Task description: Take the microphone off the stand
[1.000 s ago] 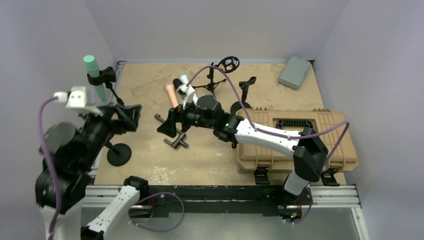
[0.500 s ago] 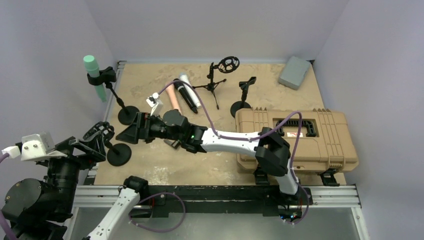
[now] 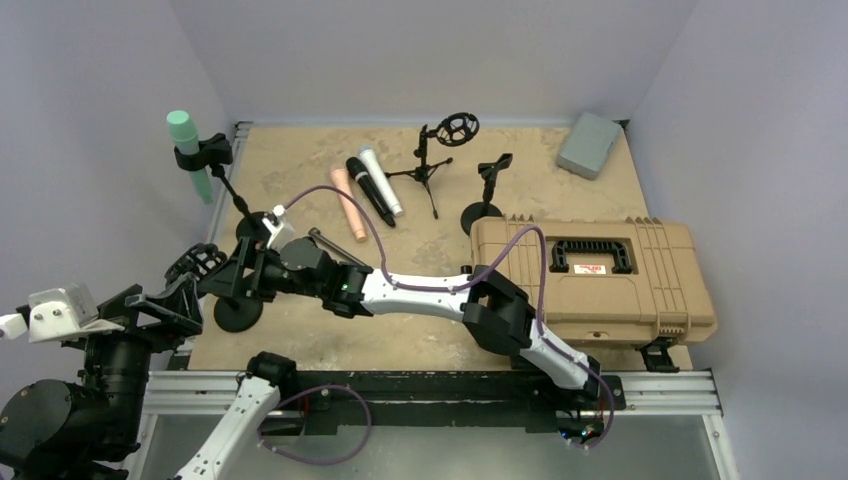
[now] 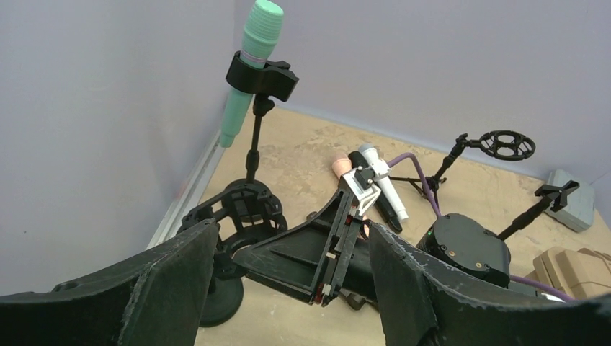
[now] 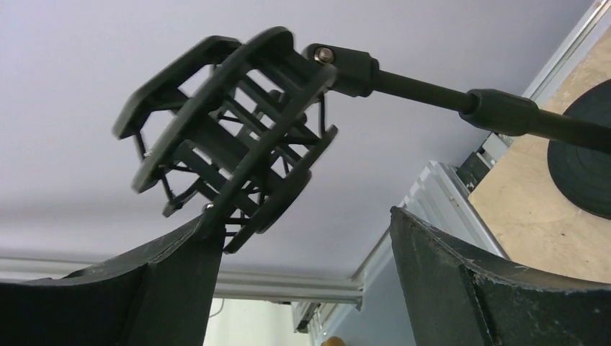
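Microphone [image 3: 181,128]: sitting clipped in stand [image 3: 232,190].
Left fingers [image 4: 166,288], right fingers [image 5: 447,288]: standing apart, grasping nothing.
Risk: right fingers crowding shock mount [image 5: 223,122], possibly toppling it.

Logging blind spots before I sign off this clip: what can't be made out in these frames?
- Top view: the right gripper and the shock mount merge, black on black, so contact is unclear.
- Right wrist view: a finger covers the mount's lower edge; touching or not, cannot tell.
- Left wrist view: the shock mount hides the base of the stand holding the green microphone.
- Top view: the label on the tan case is too small to read.
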Action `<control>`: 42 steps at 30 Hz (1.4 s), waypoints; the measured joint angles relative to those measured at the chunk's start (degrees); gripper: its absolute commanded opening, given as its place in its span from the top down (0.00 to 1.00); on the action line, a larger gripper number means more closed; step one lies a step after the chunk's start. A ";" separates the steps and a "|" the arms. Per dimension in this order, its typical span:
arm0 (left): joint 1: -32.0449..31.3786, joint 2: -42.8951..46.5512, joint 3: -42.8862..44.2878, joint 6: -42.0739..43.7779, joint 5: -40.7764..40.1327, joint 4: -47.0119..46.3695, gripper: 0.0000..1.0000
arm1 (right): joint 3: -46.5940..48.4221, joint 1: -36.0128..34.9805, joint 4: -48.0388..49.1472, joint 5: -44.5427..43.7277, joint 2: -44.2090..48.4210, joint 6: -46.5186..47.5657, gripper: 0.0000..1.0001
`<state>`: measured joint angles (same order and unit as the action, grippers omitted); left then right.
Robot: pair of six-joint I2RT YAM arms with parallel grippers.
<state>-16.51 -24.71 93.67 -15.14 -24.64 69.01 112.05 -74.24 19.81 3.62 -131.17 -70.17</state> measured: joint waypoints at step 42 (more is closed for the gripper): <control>-0.17 0.68 1.42 2.75 -2.67 -0.68 0.27 | -8.02 13.09 -10.43 21.27 19.02 12.98 1.00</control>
<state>-16.69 -24.03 95.09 -12.38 -27.31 68.34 104.03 -61.14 9.39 24.88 -112.16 -57.19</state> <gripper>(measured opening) 0.737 0.053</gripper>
